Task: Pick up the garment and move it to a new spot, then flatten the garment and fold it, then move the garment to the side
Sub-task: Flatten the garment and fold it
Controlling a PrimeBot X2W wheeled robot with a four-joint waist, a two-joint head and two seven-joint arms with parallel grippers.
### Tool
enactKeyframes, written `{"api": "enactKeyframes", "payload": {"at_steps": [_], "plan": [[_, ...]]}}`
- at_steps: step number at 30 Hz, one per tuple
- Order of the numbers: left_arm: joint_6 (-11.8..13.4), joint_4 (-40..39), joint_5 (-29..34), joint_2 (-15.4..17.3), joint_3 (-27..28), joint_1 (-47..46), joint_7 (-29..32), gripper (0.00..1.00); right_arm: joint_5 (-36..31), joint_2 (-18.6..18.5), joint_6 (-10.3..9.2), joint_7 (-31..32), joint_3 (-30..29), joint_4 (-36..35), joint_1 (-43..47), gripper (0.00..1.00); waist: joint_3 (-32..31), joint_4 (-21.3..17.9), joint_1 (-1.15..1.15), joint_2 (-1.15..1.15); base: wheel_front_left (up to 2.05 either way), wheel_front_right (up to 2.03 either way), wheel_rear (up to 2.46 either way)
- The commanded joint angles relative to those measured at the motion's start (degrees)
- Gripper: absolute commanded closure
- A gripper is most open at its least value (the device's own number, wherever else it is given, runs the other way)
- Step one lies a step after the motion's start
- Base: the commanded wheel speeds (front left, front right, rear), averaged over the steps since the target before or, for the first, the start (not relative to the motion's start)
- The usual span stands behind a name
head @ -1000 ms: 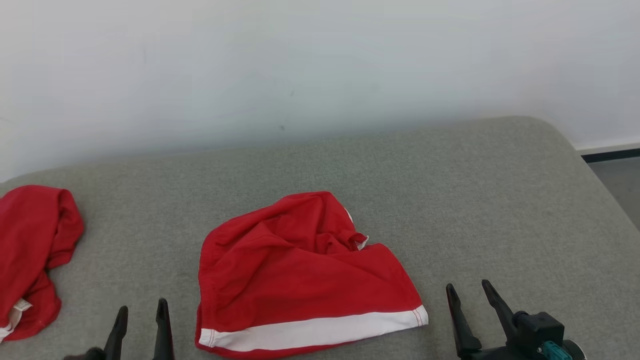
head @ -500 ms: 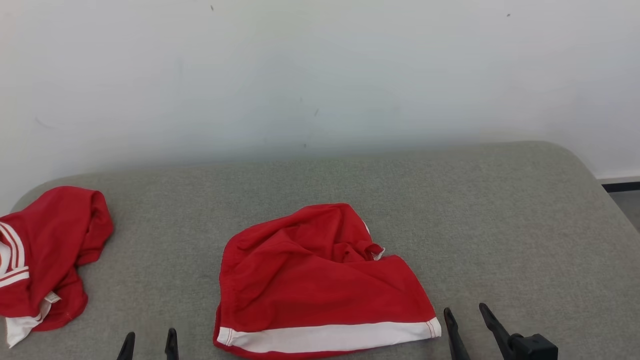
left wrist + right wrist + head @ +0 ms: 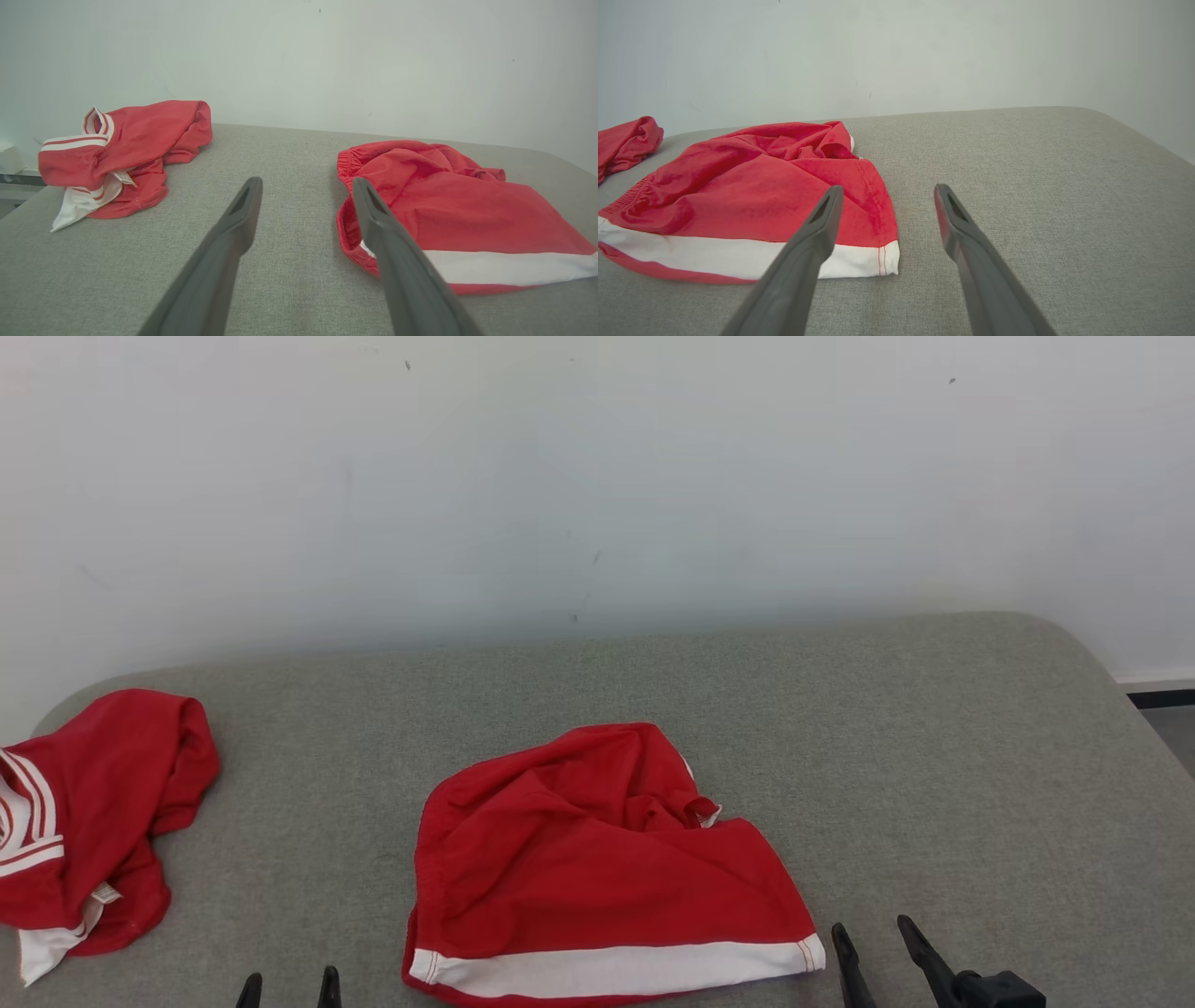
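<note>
Garment [image 3: 597, 868]: red shorts with a white band along the near side, lying rumpled at the front edge of the grey padded top [image 3: 934, 756], roughly midway between its left and right edges. Not lifted yet, so judged to be at the very first step, the pick-up. Left gripper [image 3: 289, 991] low at the front edge, near the gathered waistband side, fingers spread wide and holding nothing. Right gripper [image 3: 871, 933] just beside the white band's right corner, likewise spread and empty, touching no cloth.

For a clean pick: go for two well-separated points, the gathered waistband on the left and the stitched corner on the right, rather than the loose bunched fold at the far side. Come in low, slide one finger under the edge, pinch firmly before raising. Thin-looking fabric, likely to sag and bunch once off the surface. Lift both sides together to avoid twisting, then set down toward the open middle or right part of the top, with ample-looking room for flattening.

Around: second red garment [image 3: 93, 812] with white stripes, heaped at the left edge, well apart from the shorts; best kept out of the left arm's sweep and out of the spreading area. Plain pale wall [image 3: 597, 476] close behind the far edge, probably limiting forward reach. No obstacle seen between either gripper and its nearest edge of cloth.
</note>
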Motion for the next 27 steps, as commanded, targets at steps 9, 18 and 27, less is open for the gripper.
{"api": "enactKeyframes", "payload": {"at_steps": [9,18,27], "plan": [[-0.6,-0.1,1.4,-1.0,0.6,-1.0,-0.1,0.00,1.0,-0.1,-0.15,-0.6,-0.2,-0.4,0.0,0.00,0.3,-0.3,0.00,0.00,0.00,0.00,0.00],[-1.3,0.8,2.2,-1.4,0.0,-1.5,-0.1,0.00,1.4,-0.1,-0.15,-0.6,-0.2,-0.3,-0.8,0.00,1.0,-0.5,0.00,0.00,0.00,0.00,0.00],[-3.0,9.7,1.8,-0.6,-4.0,-8.0,4.8,0.00,1.9,0.0,-0.15,7.5,0.6,2.8,-4.0,0.00,3.2,-0.8,0.00,0.00,0.00,0.00,0.00]]}}
